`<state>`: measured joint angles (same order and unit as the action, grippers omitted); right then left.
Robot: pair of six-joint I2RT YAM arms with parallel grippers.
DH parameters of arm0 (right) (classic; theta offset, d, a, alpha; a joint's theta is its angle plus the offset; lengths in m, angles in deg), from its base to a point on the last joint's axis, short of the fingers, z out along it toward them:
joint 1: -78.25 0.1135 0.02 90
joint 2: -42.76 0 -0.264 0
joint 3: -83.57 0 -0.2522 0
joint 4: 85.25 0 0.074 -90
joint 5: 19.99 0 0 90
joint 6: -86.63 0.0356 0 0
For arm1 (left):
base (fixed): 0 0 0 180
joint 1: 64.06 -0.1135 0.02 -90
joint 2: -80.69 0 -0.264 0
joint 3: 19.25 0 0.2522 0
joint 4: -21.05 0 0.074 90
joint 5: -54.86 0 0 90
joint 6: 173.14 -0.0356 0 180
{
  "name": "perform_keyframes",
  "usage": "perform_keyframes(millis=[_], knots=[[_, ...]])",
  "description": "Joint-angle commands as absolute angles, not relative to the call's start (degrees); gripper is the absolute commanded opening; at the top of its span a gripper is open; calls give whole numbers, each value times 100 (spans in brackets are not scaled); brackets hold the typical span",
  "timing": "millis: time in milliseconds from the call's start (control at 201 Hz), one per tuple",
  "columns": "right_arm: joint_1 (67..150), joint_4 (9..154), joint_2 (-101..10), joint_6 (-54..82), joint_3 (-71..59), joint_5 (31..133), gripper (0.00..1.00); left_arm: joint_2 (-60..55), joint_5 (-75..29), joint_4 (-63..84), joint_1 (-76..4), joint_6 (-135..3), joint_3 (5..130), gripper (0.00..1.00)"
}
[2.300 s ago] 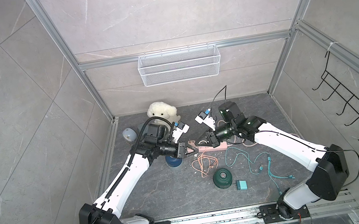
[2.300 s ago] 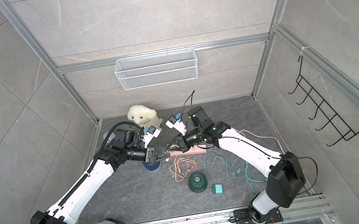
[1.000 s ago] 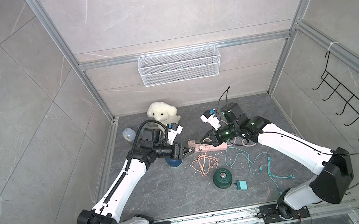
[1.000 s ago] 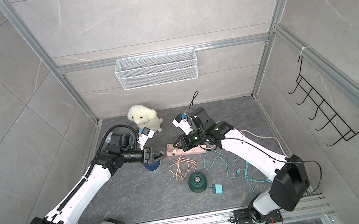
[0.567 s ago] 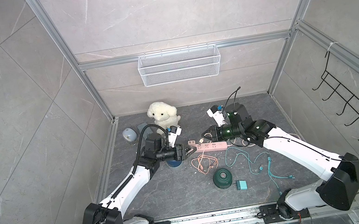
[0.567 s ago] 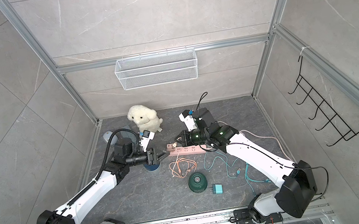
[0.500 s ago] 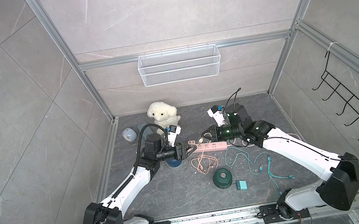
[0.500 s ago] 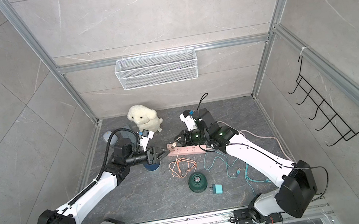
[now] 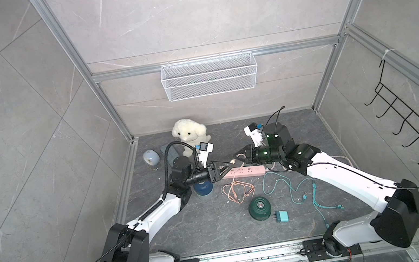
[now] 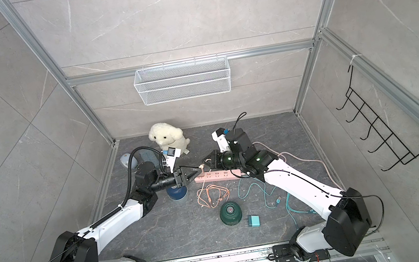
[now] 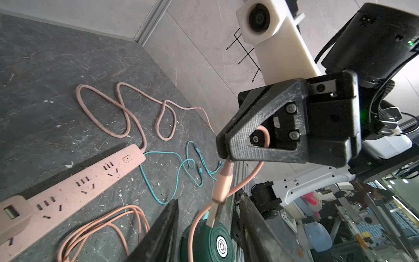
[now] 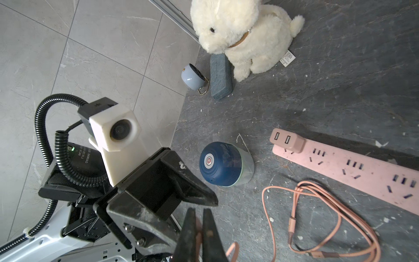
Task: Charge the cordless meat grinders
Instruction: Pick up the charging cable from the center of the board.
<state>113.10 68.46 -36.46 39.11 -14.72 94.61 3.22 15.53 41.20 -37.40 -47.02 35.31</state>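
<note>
The navy blue meat grinder stands under my left wrist. The dark green meat grinder stands alone nearer the front. My right gripper is shut on a peach charging cable just behind its USB plug and holds it above the pink power strip. My left gripper faces it tip to tip. Its jaws stand open on either side of the hanging plug, without touching it.
A pink adapter sits in the strip's end. A teal cable and a teal adapter lie at the right front. A plush toy, a pale grey-blue gadget and a blue-grey case sit at the back left.
Both grippers have come together tip to tip over the power strip. My left gripper's jaws have opened around the cable's plug. The right gripper stays shut on the cable.
</note>
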Motion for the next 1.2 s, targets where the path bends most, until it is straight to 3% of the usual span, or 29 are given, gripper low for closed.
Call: perform_keyframes(millis=[0, 214, 339, 453, 493, 528, 583, 673, 892, 1191], knots=[[11350, 7068, -3502, 4018, -1517, 9433, 0, 450, 1760, 4318, -3724, -4695, 3630, 35], [11352, 7044, -3546, 3897, -1502, 9615, 0, 582, 1736, 3861, -3717, -4877, 3774, 9], [11344, 6924, -3488, 3440, -1481, 9804, 0, 552, 1856, 3640, -3731, -4946, 3913, 1], [11345, 6789, -3407, 2930, -1435, 10056, 14, 534, 2087, 3534, -3738, -4974, 3988, 0], [11347, 6666, -3392, 2677, -1377, 10191, 26, 523, 2208, 3450, -3742, -4995, 4033, 0], [11340, 6532, -3395, 2377, -1304, 10396, 44, 526, 2319, 3323, -3745, -5030, 4089, 0], [11327, 6158, -3406, 1886, -1156, 10671, 51, 534, 2483, 3051, -3743, -5163, 4177, 0], [11271, 5797, -3406, 1373, -1020, 11064, 51, 604, 2723, 2696, -3743, -5360, 4280, 0], [11153, 5340, -3432, 875, -791, 11433, 35, 703, 3301, 2229, -3743, -5577, 4425, 0], [11014, 5415, -3628, 788, -633, 11779, 41, 953, 3590, 1884, -3726, -5809, 4420, 0]])
